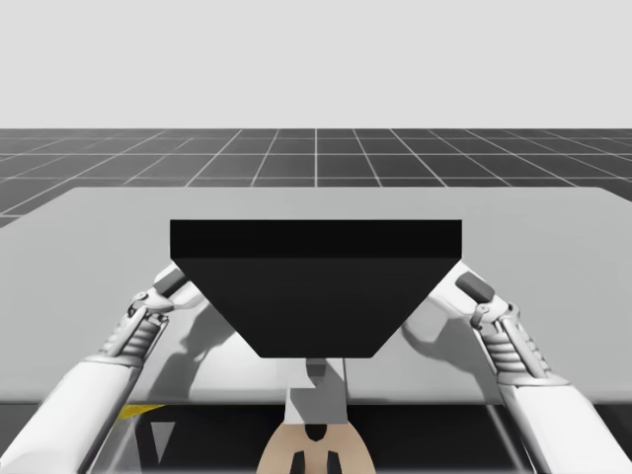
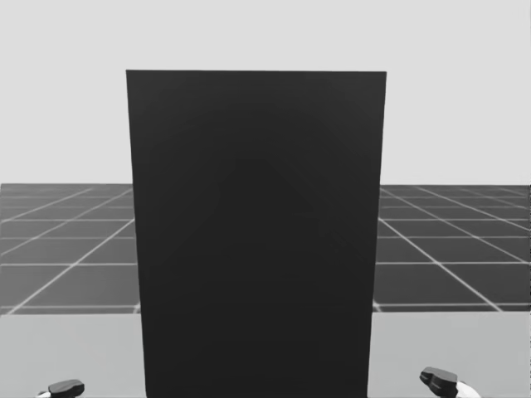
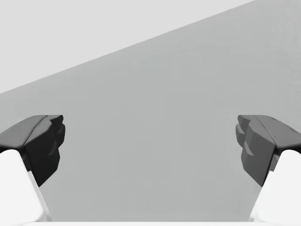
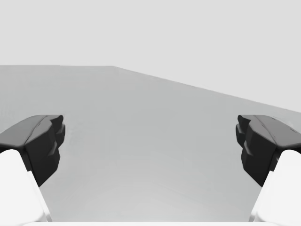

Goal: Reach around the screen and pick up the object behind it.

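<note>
The black screen [image 1: 316, 286] stood upright on the grey table [image 1: 89, 237], squarely in front of you. From your head it blocked the middle of the table beyond it.

Your left gripper [image 1: 170, 282] was to the left of the screen and your right gripper [image 1: 475, 288] to its right, so the 2 flanked it. From your head, each one sat low and apart from the screen's side edge, touching nothing. You could not tell from above whether they were level with the screen's foot or short of it.

In the left wrist view, the left gripper's 2 dark fingers [image 3: 40, 141] stood wide apart, with the table's surface running ahead between them. In the right wrist view, the right gripper's fingers [image 4: 261, 143] were spread just as wide, over the same grey surface. Neither pair was clamped on anything.

You could not tell where the object lay. The screen hid the stretch of table behind it in both the high and head views, and both wrist views looked past the screen along the tabletop.
</note>
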Robot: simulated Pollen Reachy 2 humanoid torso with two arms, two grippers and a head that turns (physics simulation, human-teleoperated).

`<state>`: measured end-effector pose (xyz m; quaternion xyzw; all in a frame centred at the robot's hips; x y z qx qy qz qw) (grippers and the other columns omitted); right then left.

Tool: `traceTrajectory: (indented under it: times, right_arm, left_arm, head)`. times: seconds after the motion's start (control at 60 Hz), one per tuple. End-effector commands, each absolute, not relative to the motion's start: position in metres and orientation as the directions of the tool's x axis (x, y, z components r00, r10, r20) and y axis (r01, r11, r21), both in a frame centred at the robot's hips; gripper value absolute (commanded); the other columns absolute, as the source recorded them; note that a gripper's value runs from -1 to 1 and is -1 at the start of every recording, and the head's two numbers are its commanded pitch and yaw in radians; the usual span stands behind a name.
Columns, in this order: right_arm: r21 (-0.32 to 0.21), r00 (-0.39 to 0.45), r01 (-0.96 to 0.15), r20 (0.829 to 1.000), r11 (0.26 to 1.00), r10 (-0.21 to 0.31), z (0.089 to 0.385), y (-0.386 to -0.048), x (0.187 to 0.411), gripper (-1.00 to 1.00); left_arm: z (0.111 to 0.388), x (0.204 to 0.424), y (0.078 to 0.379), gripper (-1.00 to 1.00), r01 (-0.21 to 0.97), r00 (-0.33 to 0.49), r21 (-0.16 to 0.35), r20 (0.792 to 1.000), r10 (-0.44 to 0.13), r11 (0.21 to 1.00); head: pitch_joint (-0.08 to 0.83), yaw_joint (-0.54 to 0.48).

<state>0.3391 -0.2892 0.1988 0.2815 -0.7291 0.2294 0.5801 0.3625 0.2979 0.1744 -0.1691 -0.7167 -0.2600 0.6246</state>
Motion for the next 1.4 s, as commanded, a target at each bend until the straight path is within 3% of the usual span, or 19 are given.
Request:
traceTrajectory:
  times: [0.017, 0.133, 0.233, 0.367, 0.583, 0.683, 0.75, 0.833, 0.95, 1.033, 1.267, 1.4]
  right_arm:
    - [-0.025, -0.136, -0.815, 0.979, 0.578, -0.151, 0.194, -0.276, 0.324, -1.00]
    - [-0.025, -0.084, -0.855, 0.992, 0.518, -0.091, 0.187, -0.270, 0.320, -1.00]
    - [0.017, 0.000, -0.883, 0.999, 0.470, -0.036, 0.183, -0.268, 0.317, -1.00]
    - [0.034, 0.060, -0.871, 0.998, 0.490, 0.037, 0.177, -0.267, 0.319, -1.00]
    - [0.082, 0.140, -0.869, 0.987, 0.488, 0.084, 0.170, -0.266, 0.320, -1.00]
    - [0.062, 0.135, -0.847, 0.986, 0.528, 0.101, 0.167, -0.267, 0.322, -1.00]
    - [-0.018, 0.089, -0.797, 0.985, 0.604, 0.148, 0.168, -0.272, 0.320, -1.00]
    - [-0.022, 0.086, -0.779, 0.986, 0.627, 0.141, 0.172, -0.276, 0.313, -1.00]
    - [-0.070, 0.030, -0.754, 0.990, 0.653, 0.141, 0.180, -0.281, 0.301, -1.00]
    - [-0.066, 0.037, -0.749, 0.989, 0.659, 0.142, 0.179, -0.283, 0.298, -1.00]
    - [-0.049, 0.067, -0.723, 0.988, 0.689, 0.141, 0.162, -0.291, 0.311, -1.00]
    - [-0.020, 0.071, -0.718, 0.992, 0.696, 0.101, 0.151, -0.295, 0.323, -1.00]
  left_arm:
    - [0.173, 0.345, 0.289, -1.00, 0.730, -0.160, 0.179, 0.983, -0.089, 0.660]
    - [0.170, 0.340, 0.286, -1.00, 0.772, -0.141, 0.180, 0.984, -0.112, 0.610]
    - [0.166, 0.338, 0.283, -1.00, 0.800, -0.104, 0.173, 0.983, -0.151, 0.575]
    - [0.160, 0.337, 0.280, -1.00, 0.814, -0.077, 0.184, 0.974, -0.211, 0.552]
    - [0.156, 0.333, 0.278, -1.00, 0.831, -0.065, 0.195, 0.964, -0.258, 0.520]
    - [0.155, 0.333, 0.277, -1.00, 0.832, -0.068, 0.199, 0.963, -0.261, 0.518]
    - [0.155, 0.333, 0.276, -1.00, 0.829, -0.069, 0.203, 0.962, -0.265, 0.521]
    - [0.154, 0.333, 0.276, -1.00, 0.830, -0.067, 0.202, 0.961, -0.267, 0.521]
    - [0.152, 0.334, 0.274, -1.00, 0.827, -0.065, 0.207, 0.959, -0.276, 0.522]
    - [0.151, 0.335, 0.273, -1.00, 0.826, -0.065, 0.213, 0.956, -0.286, 0.523]
    - [0.148, 0.335, 0.272, -1.00, 0.823, -0.066, 0.224, 0.951, -0.303, 0.522]
    - [0.147, 0.335, 0.271, -1.00, 0.823, -0.066, 0.228, 0.948, -0.310, 0.520]
  head:
    - [0.019, -0.03]
    - [0.022, -0.03]
    - [0.025, -0.03]
    - [0.027, -0.03]
    - [0.036, -0.05]
    - [0.047, -0.07]
    - [0.059, -0.11]
    - [0.072, -0.13]
    - [0.089, -0.16]
    - [0.092, -0.17]
    - [0.104, -0.18]
    - [0.113, -0.18]
